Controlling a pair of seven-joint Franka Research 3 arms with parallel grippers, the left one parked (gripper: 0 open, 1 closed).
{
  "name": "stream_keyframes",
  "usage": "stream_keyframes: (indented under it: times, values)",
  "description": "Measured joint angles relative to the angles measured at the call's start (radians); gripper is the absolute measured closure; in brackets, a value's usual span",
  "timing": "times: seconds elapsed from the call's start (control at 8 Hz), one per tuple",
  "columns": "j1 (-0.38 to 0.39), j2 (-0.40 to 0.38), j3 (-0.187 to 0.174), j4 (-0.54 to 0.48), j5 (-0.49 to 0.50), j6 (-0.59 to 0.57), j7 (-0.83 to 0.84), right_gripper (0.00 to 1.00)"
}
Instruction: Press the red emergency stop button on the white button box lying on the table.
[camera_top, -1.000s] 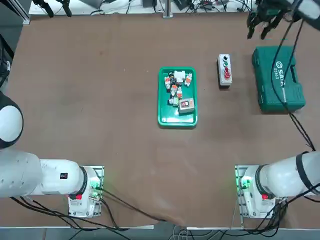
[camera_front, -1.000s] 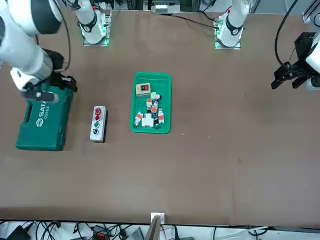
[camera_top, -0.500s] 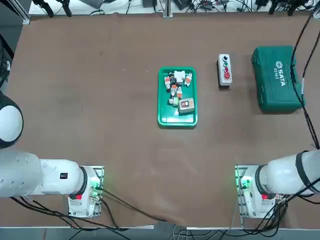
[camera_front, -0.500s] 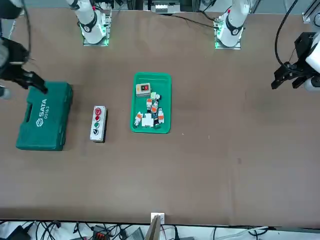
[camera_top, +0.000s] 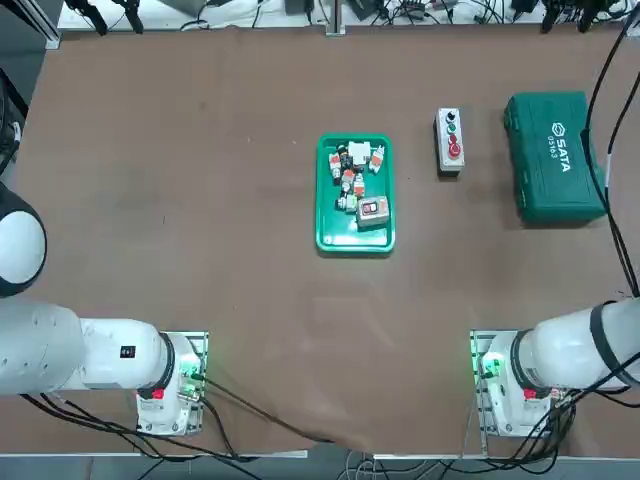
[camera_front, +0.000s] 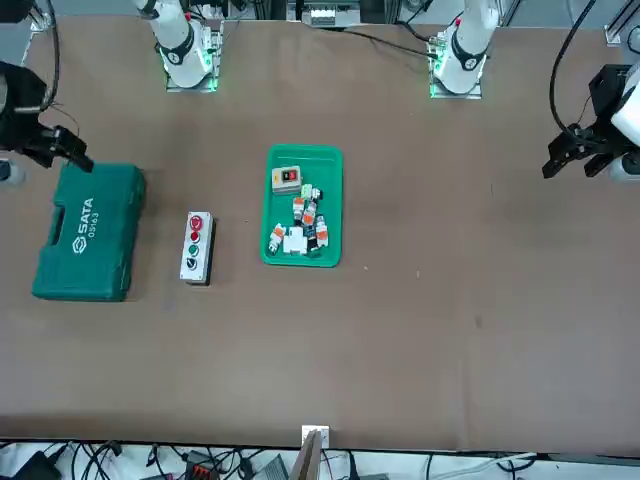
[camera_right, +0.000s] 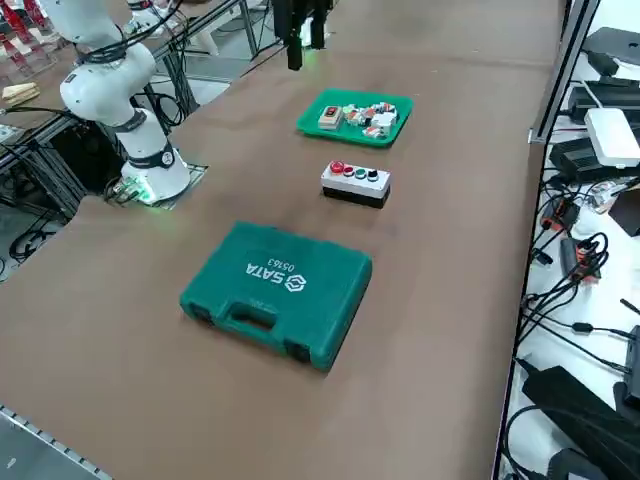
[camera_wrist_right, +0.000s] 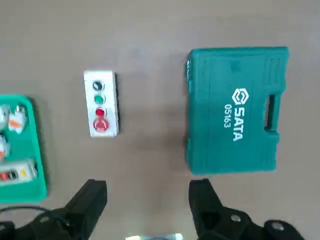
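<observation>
Outward goes the right gripper (camera_wrist_right: 147, 190), wide of the red button

Since a second ago the working arm has swung toward the robot's own right, away from the button box, and over the last half second it has barely shifted, so the big move looks to be easing off! Its two fingers stand wide apart with nothing between them. Over on the table (camera_wrist_right: 140, 30) sits the white button box (camera_wrist_right: 91, 112), in the same spot as before, between the green tray (camera_wrist_right: 34, 186) and the big green case (camera_wrist_right: 235, 150), touching neither. And there's the target, the red emergency stop button (camera_wrist_right: 101, 124), the large one at the box's end nearer the arm bases, with a smaller red button (camera_wrist_right: 100, 112) right beside it. No contact at all yet, and the press is still to come, I'd judge. What does that swing mean? The gripper has ground to make up, back over the box; closing the fingers first would probably give a neater pressing tip, and a slightly long aim could catch that smaller red neighbour instead
</observation>
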Motion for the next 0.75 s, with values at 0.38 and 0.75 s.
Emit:
stream_keyframes:
  times: [0.38, 0.75]
  values:
    - [-0.002, -0.055, -0.011, -0.072, 0.011, 0.009, -0.026, 0.0]
    - [-0.002, -0.127, -0.013, -0.156, 0.021, 0.057, -0.026, 0.0]
